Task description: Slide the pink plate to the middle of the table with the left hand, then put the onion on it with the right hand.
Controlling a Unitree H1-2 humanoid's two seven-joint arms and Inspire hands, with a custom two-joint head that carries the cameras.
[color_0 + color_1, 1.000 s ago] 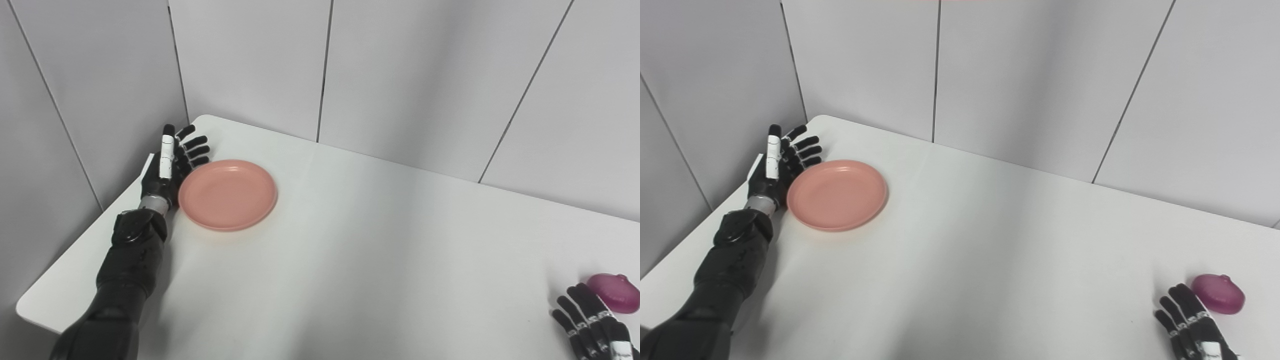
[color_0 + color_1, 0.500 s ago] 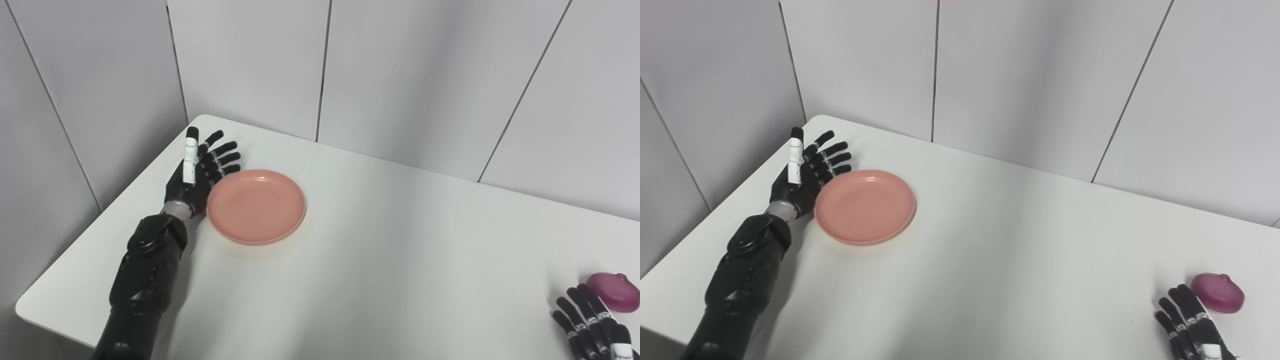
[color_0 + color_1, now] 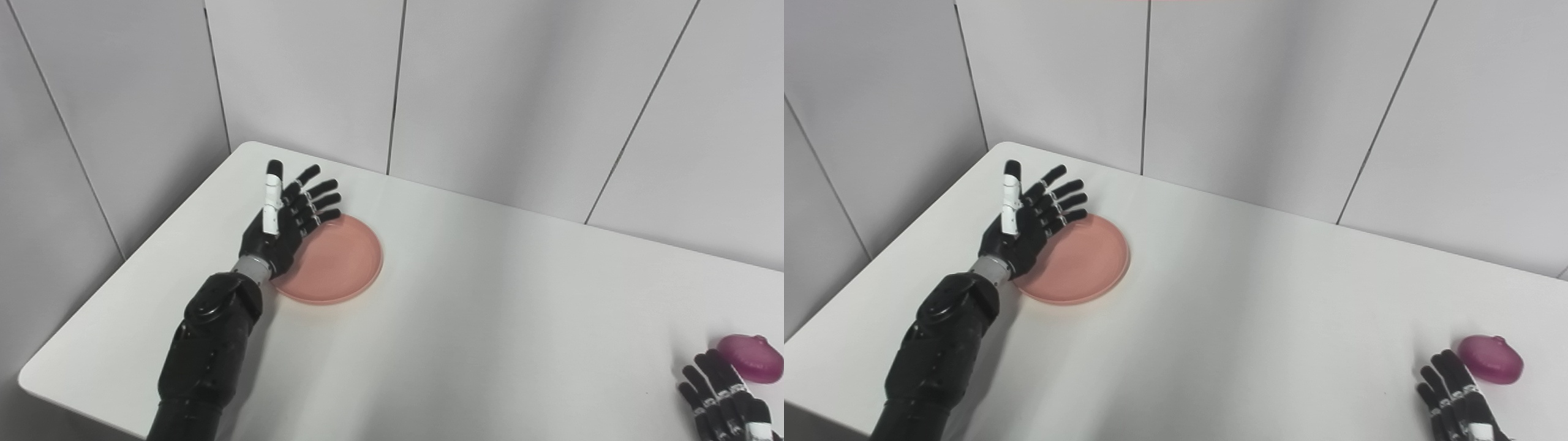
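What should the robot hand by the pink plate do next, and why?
Probably keep pushing the pink plate rightward. The left robot hand, open, sits at the plate's left rim, and the plate lies left of the table's middle. The onion waits beside the open right robot hand.

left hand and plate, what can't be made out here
- Round pink plastic plate: its far-left rim, both views, hidden behind the black left hand; contact unclear.
- Black right hand: palm and wrist cut off by the bottom edge, both views.
- Purple onion: underside unseen.
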